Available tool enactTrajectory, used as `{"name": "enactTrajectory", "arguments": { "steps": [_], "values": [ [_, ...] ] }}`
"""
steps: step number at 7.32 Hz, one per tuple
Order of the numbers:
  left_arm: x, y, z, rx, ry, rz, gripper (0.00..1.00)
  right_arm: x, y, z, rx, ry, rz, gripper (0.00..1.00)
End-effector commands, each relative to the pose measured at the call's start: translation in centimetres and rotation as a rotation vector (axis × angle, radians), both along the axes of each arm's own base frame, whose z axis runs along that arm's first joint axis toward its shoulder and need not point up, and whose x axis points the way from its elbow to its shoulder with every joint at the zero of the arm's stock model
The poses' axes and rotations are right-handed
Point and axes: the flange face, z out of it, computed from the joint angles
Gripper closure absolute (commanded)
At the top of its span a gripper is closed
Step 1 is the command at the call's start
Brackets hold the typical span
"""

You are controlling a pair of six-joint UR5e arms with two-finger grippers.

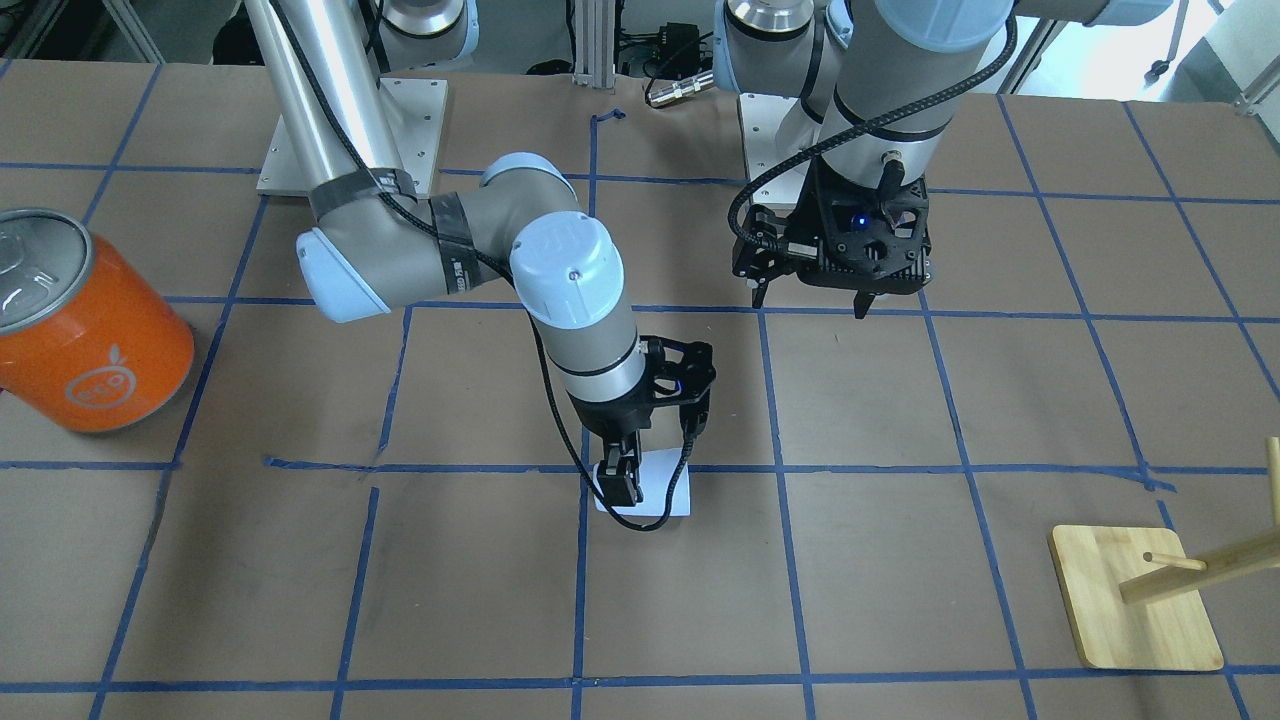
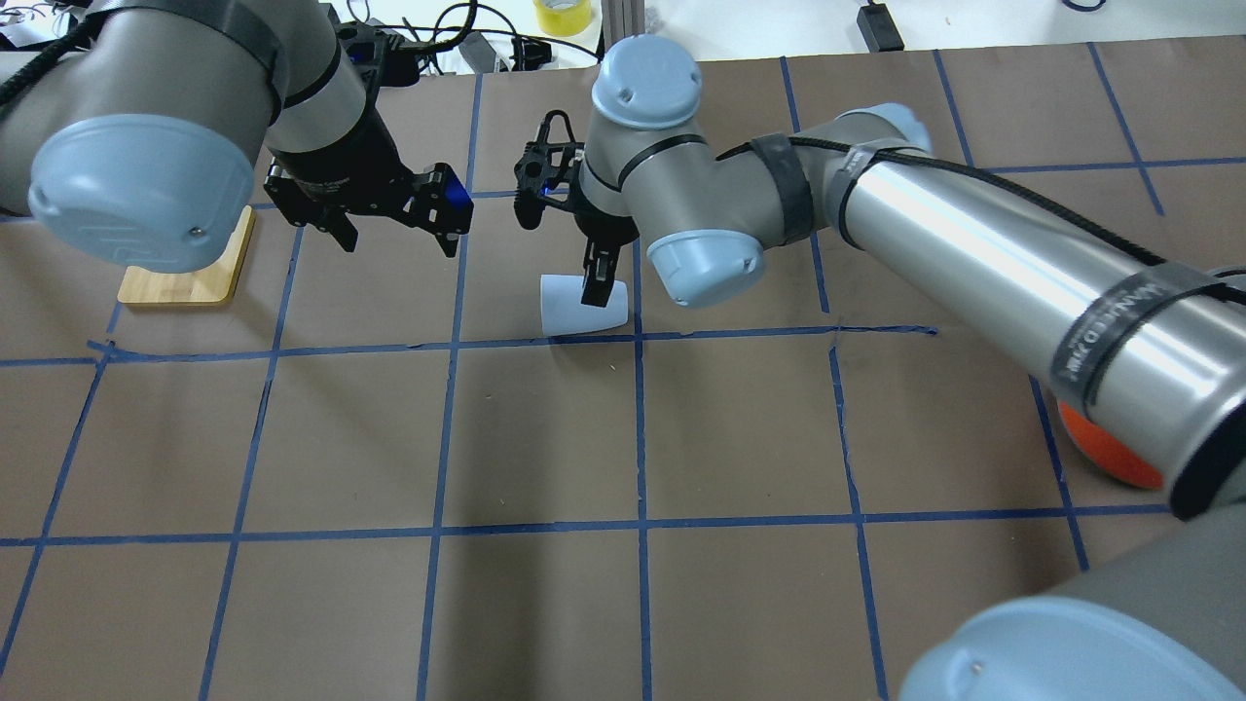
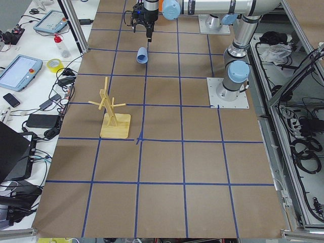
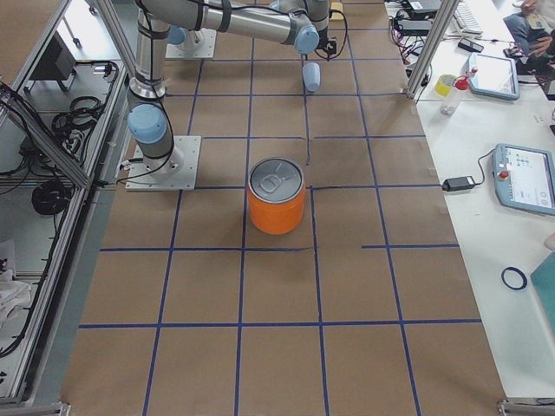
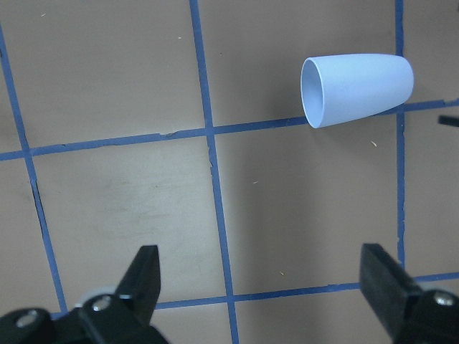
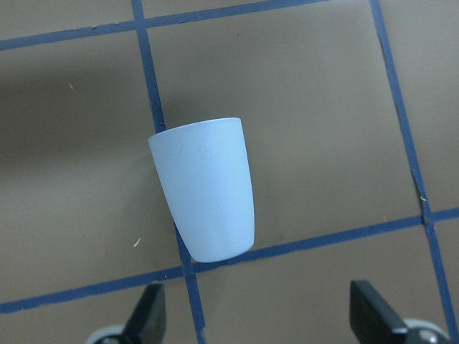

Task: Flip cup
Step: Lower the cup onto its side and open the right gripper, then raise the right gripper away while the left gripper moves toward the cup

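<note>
The small pale blue-white plastic cup [image 6: 204,186] lies on its side on the brown surface [image 1: 900,420], which is marked with a grid of blue tape. Its rounded base lies just beside a crossing of two tape lines. The right gripper [image 6: 259,315] hangs over the cup, pointing down. Its jaws stand partly open, and in the right wrist view neither finger touches the cup. The left gripper [image 5: 264,276] hovers above the surface off to one side of the cup, clear of it. Its jaws are spread wide and hold nothing. A large orange can with a silver lid [image 1: 95,330] stands upright on the right arm's side. A pale wooden peg stand [image 1: 1135,610] stands on the left arm's side.
</note>
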Motion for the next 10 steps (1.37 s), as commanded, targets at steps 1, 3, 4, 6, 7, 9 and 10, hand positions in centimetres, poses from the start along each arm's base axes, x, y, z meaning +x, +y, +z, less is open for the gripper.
{"name": "enactTrajectory", "arguments": {
  "steps": [1,3,4,6,7,9,10],
  "values": [
    [0.0,0.0,-0.2,0.004,0.0,0.001,0.02,-6.4,1.6,8.4,-0.054,0.009,-0.197,0.29],
    [0.0,0.1,-0.5,0.01,-0.001,0.001,0.02,-10.1,2.3,10.8,0.016,-0.029,-0.513,0.25],
    [0.0,0.1,-0.6,0.012,0.001,0.003,0.02,-12.0,3.1,12.2,0.047,-0.044,-0.643,0.27],
    [-0.1,0.1,-0.7,0.012,0.004,-0.001,0.01,-14.6,4.5,15.0,0.057,-0.085,-0.969,0.01],
    [-0.3,-0.8,-1.8,0.008,0.013,-0.001,0.0,-14.9,4.8,14.8,0.075,-0.072,-1.068,0.0],
    [0.4,-2.1,-4.0,-0.024,0.016,-0.026,0.0,-15.9,6.3,15.5,0.118,0.012,-1.128,0.0],
    [0.4,-2.6,-4.6,-0.025,0.041,-0.084,0.0,-15.9,6.5,15.3,0.139,0.015,-1.171,0.0]
  ]
}}
